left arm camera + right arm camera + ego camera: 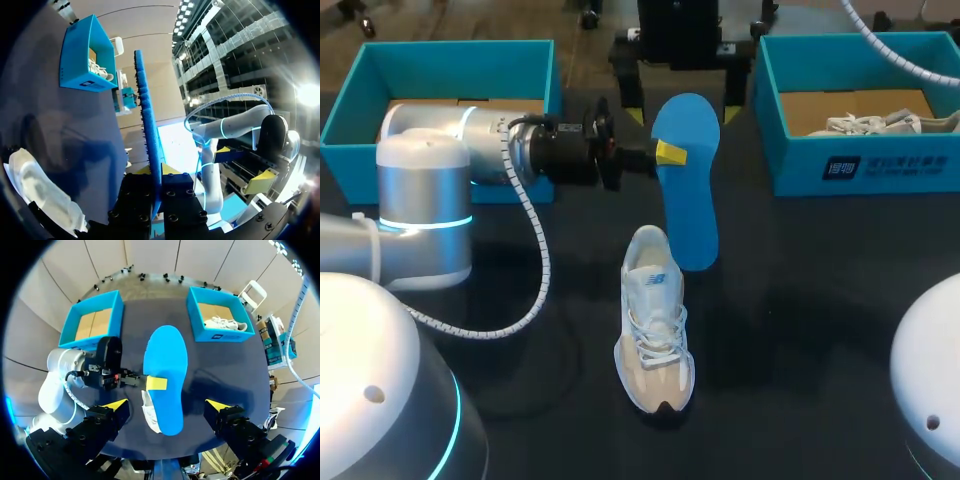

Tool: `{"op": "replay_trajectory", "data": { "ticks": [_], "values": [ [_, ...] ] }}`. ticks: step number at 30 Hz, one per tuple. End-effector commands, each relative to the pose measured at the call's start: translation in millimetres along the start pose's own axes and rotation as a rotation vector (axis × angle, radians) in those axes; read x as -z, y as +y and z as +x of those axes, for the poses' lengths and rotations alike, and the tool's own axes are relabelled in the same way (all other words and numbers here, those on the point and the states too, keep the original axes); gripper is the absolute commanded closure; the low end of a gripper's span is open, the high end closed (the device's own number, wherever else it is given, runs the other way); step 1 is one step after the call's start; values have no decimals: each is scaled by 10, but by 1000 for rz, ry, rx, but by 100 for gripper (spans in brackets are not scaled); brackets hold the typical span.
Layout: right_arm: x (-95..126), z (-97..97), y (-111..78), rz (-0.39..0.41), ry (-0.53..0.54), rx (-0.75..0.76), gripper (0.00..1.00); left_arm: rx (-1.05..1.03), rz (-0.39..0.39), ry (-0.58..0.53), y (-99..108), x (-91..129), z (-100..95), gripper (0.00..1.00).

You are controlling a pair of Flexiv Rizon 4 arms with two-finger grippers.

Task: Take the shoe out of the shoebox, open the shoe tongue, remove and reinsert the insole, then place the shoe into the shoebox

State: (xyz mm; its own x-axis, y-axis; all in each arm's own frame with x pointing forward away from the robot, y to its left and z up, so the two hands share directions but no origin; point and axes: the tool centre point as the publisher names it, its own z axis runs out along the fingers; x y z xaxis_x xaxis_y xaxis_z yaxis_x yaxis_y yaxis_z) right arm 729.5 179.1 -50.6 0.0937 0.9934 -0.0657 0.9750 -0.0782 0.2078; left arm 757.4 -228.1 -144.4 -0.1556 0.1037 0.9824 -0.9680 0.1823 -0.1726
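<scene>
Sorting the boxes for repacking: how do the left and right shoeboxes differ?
The left box is empty, its cardboard floor bare; the right box holds a white shoe. The right box's front wall carries a label; none shows on the left box's. Both are open and blue.

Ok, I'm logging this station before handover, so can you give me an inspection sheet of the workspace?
Surface: dark table.
Job's things: white shoe stands mid-table, laces up; blue insole is out of it, held in the air; left shoebox shows only its cardboard floor; right shoebox holds a second shoe.
Clutter: nothing seen.
Grippers: left pincer shut on the insole; right pincer open, holding nothing.
Cables: white coiled cable along the left arm.
Surroundings: nothing seen reaching over the table.
</scene>
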Motion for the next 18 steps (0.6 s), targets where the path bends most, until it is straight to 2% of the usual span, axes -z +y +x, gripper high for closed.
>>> {"op": "replay_trajectory", "data": {
  "ticks": [1,18],
  "values": [
    [-16,2,0,3,9,-4,0,-1,1,2,-1,-7,-5,100],
    [-69,24,24,1,33,-53,0,-1,1,2,-1,-7,-5,100]
  ]
}}
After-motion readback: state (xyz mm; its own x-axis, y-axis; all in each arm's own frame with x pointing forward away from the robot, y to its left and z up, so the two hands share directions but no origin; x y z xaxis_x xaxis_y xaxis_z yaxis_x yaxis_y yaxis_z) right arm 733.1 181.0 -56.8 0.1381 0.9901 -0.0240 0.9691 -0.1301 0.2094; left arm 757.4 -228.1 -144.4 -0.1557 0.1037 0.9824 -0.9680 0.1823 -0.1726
